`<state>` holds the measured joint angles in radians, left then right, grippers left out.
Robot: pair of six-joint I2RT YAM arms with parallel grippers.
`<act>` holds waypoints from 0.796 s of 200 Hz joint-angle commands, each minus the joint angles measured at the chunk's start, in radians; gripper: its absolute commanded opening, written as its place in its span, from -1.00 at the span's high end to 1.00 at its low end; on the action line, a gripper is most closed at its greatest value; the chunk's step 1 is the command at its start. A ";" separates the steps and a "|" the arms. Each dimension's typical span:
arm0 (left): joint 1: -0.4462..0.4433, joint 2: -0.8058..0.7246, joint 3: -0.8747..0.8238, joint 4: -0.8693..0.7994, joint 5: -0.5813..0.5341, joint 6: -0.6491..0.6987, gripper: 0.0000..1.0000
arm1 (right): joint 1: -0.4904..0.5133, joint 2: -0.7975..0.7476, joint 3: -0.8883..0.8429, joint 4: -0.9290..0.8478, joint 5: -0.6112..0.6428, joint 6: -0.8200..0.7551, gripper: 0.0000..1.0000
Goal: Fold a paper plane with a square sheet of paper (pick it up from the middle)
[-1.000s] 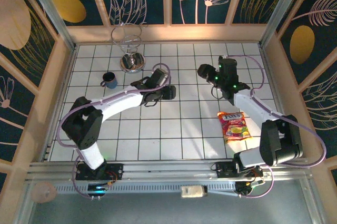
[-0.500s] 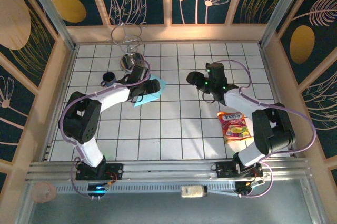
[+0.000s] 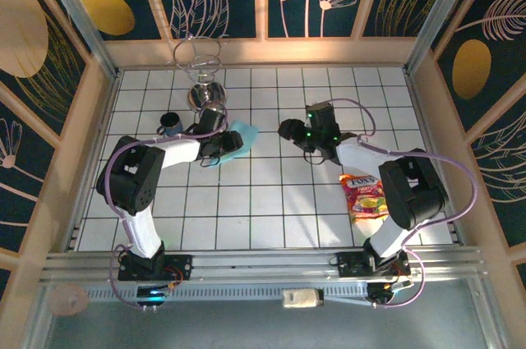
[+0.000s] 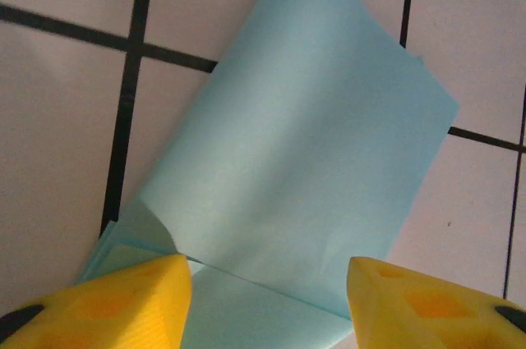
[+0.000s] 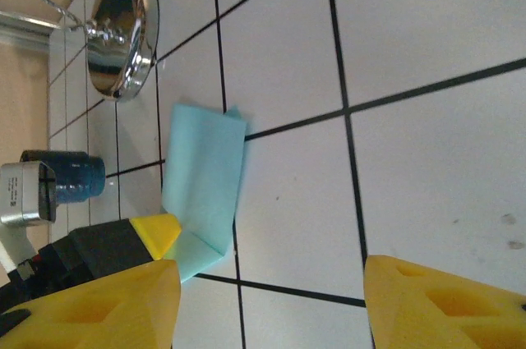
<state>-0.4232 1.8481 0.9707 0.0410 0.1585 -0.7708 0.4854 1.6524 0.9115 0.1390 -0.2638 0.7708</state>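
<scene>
Paper (image 3: 240, 137) lies flat on the tiles just in front of the stand (image 3: 205, 96), a bit to its right. It's folded into a narrow doubled strip, with layered edges showing at the near corner in the left wrist view (image 4: 304, 168). Left claw (image 4: 267, 283) is down at the strip's near end, jaws apart either side of it and the paper flat between them, so nothing is pinched as far as I can see. Right claw (image 5: 271, 279) sits further right of the stand, well clear of the paper, jaws wide and empty. My read: early stage, roughly the first fold is in. No nose point or wings yet, so the corner folds, wing folds and creasing are all left.
</scene>
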 commanded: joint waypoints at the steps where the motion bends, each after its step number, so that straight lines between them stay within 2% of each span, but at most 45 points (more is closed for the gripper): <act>1: 0.002 0.015 -0.093 0.065 0.104 -0.120 0.05 | 0.035 0.037 0.038 -0.010 -0.006 0.077 -0.19; 40: -0.009 -0.012 -0.218 0.251 0.251 -0.322 0.27 | 0.085 0.078 0.032 -0.004 -0.015 0.206 -0.11; 78: -0.041 -0.076 -0.288 0.359 0.279 -0.474 0.31 | 0.122 0.082 0.001 0.037 -0.019 0.314 -0.04; 95: -0.044 -0.101 -0.275 0.358 0.291 -0.465 0.32 | 0.134 0.090 -0.003 0.050 -0.028 0.337 -0.02; 159: -0.046 -0.189 -0.208 0.121 0.192 -0.297 0.26 | 0.152 0.105 0.000 0.053 -0.046 0.339 -0.02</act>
<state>-0.4660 1.6871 0.7311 0.2710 0.3862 -1.1328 0.6235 1.7439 0.9203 0.1761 -0.2924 1.0908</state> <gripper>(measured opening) 0.366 0.511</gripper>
